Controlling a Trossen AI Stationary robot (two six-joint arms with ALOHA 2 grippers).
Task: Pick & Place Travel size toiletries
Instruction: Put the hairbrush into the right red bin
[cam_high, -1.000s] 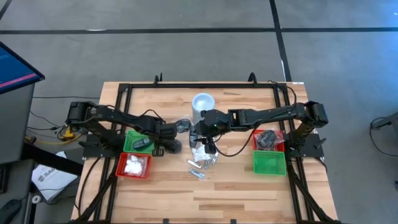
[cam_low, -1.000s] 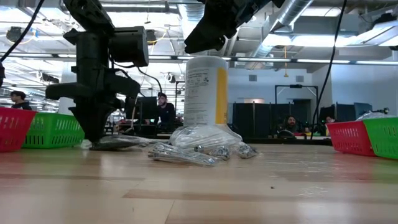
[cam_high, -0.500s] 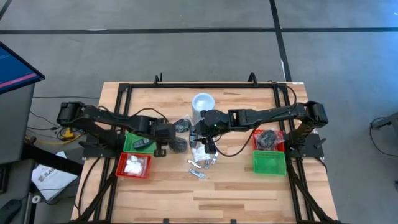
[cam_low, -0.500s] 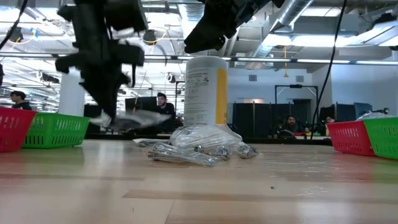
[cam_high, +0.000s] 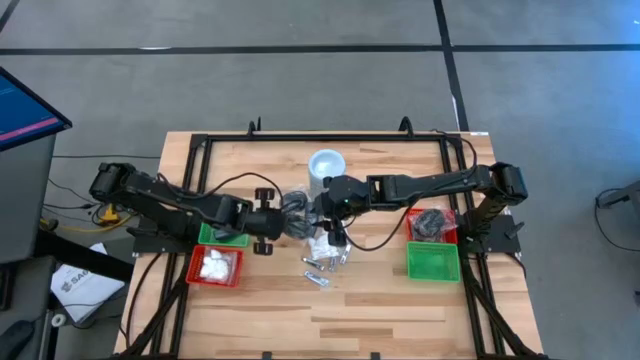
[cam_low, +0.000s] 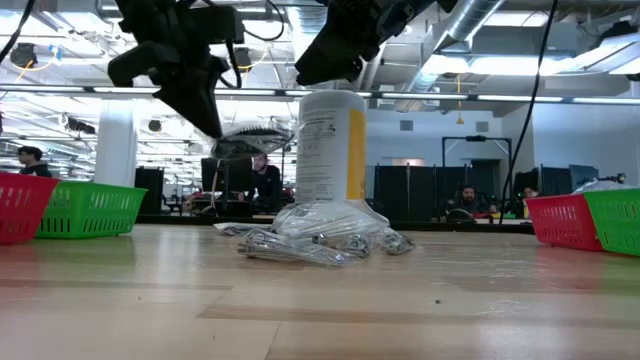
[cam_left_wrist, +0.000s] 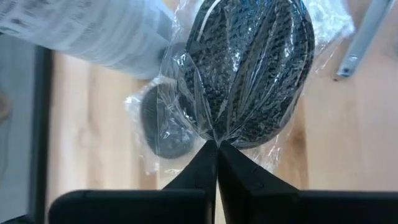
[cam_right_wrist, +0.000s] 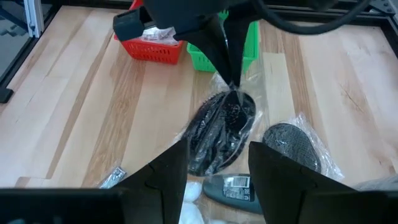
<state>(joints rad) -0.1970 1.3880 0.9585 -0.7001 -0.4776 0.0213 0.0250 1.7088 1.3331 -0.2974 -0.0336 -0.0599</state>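
Note:
My left gripper (cam_left_wrist: 217, 146) is shut on a black oval piece (cam_left_wrist: 249, 68) sealed in clear wrap, held in the air left of the tall white canister (cam_low: 332, 145). In the high view the piece (cam_high: 295, 226) is between the two grippers. My right gripper (cam_right_wrist: 217, 180) hangs open above the pile, close to the canister (cam_high: 326, 165), with the piece (cam_right_wrist: 221, 130) ahead of its fingers. On the table lie a wrapped round black pot (cam_right_wrist: 292, 146), a dark oblong piece (cam_right_wrist: 233, 186), white packets (cam_right_wrist: 196, 194) and thin silvery nail clippers. My left gripper pinches the clear wrap at the narrow end of the black oval piece (cam_left_wrist: 214, 138) between its two fingertips. The fingers (cam_right_wrist: 224, 59) come down on it slanting from the table's left. The piece is lifted clear and juts out past the fingertips (cam_low: 250, 143) toward the canister.
Left of the pile stand a green tray (cam_high: 222, 232) and a red tray (cam_high: 215, 265) with white packets. On the right stand a red tray (cam_high: 432, 222) holding dark wrapped items and a green tray (cam_high: 432, 260). A black frame (cam_high: 200, 150) runs around the table.
My left gripper, shut on the wrapped black piece, has risen from the table beside the left green tray and moved right toward the canister. The piece has gone from lying on the wood to being lifted clear. My right arm has kept still.

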